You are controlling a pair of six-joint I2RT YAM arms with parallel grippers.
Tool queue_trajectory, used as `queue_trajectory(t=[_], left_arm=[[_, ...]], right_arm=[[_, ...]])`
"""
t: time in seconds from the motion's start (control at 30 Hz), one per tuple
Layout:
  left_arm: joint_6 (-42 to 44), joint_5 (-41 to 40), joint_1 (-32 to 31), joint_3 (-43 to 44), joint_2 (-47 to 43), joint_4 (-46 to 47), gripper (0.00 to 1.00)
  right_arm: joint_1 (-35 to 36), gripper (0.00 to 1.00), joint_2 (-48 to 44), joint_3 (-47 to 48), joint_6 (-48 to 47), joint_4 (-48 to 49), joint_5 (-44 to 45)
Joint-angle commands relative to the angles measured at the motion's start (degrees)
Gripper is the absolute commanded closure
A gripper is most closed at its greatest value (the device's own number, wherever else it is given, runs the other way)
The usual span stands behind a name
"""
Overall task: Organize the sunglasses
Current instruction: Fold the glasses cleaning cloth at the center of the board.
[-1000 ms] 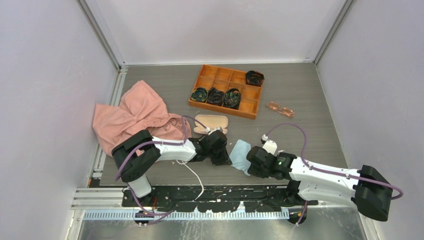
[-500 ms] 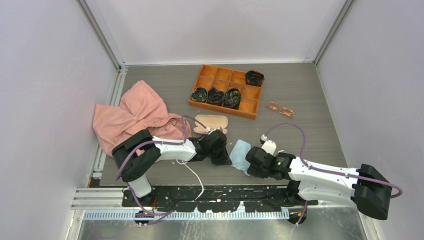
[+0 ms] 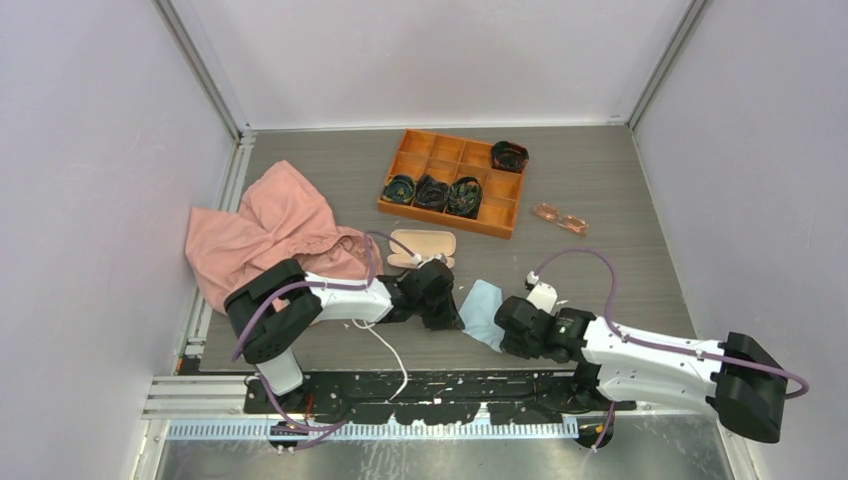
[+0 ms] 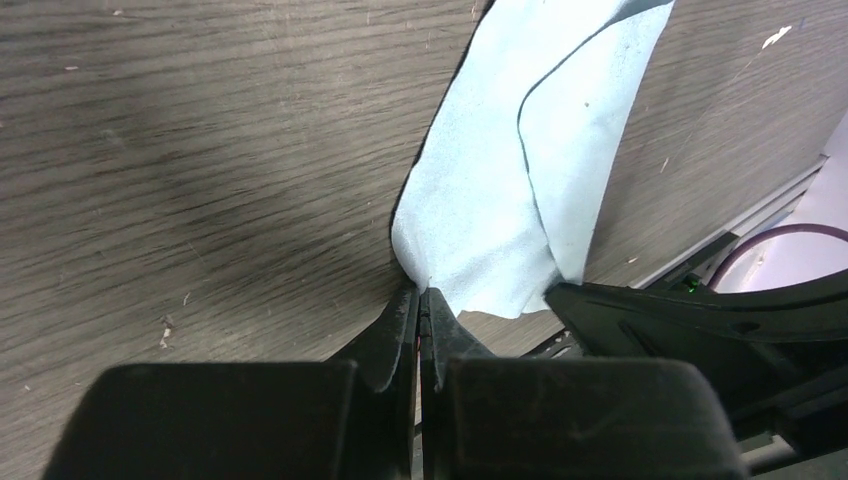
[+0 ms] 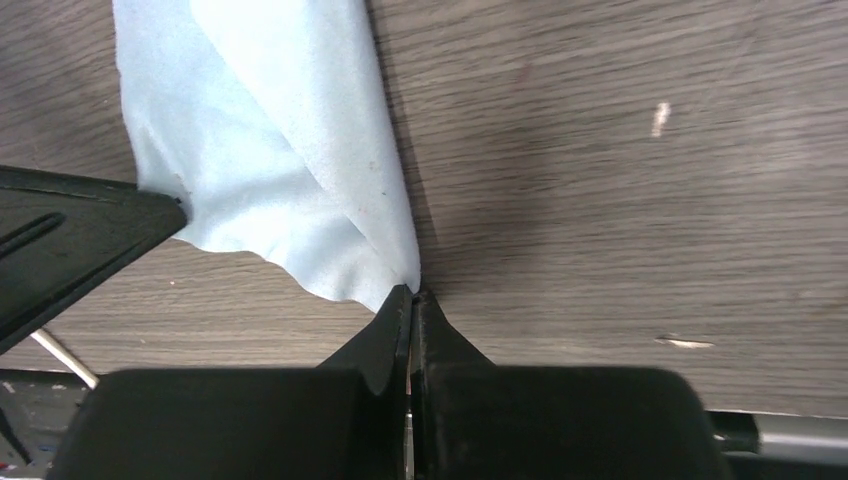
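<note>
The sunglasses (image 3: 560,217) lie flat on the table (image 3: 620,270), out on the far right, just beside the right end of the orange tray (image 3: 440,218) and not touching it. Nothing holds them, and both arms are well apart from them.

The tray is divided into compartments, and 4 dark rolled bundles sit in it: 3 in a line along the front row (image 3: 432,192) and 1 at the back right corner (image 3: 509,156). In front of the tray, the pink case (image 3: 423,245) rests open on the table. A pink garment (image 3: 265,230) sprawls in a heap on the left side.

And here's the action, down at the near edge: the light blue cloth (image 3: 481,312) sits between the 2 grippers. The left gripper (image 3: 452,320) is clamped tight on the cloth's left corner, and its wrist view shows the jaws pressed together with blue fabric pinched at the tips. The right gripper (image 3: 500,342) is nipped hard onto the opposite near corner, jaws fully together on the fabric. The cloth is folded over itself, 1 flap lying across the other.
</note>
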Motion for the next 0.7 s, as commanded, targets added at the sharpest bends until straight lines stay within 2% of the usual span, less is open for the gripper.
queue_trajectory(t=[0.0,0.1,0.3,0.37,0.43,0.53,0.67], left_arm=[[5.09,-1.10,0.35,4.62,-2.79,-4.52,1.00],[9.32,-0.89,2.10,11.87,-3.30,-9.06,0.99],[13.45,6.67,10.24,31.53,0.45,-11.42,1.00],[15.70,6.29,11.24,38.26,1.35,-14.00,0.99],[17.56,5.49,11.32,42.03,1.55,-16.98,1.00],[17.47,5.13,11.31,38.61,0.72,-16.46,1.00],[13.24,6.60,11.12,23.57,-0.31,-10.60,1.00]], right_arm=[[0.12,0.99,-5.09,3.99,-1.13,-7.45,6.11],[-3.61,1.00,-7.54,9.90,-7.79,-10.81,9.39],[-27.18,0.99,-4.89,24.21,-28.63,-9.49,-0.53],[-30.69,1.00,-2.67,29.50,-31.95,-9.62,-2.52],[-31.26,0.99,-1.36,32.22,-32.82,-9.73,-2.70],[-31.30,0.99,-1.65,28.69,-30.80,-8.57,-4.93],[-31.22,0.99,-5.06,16.58,-25.37,-7.97,-8.59]])
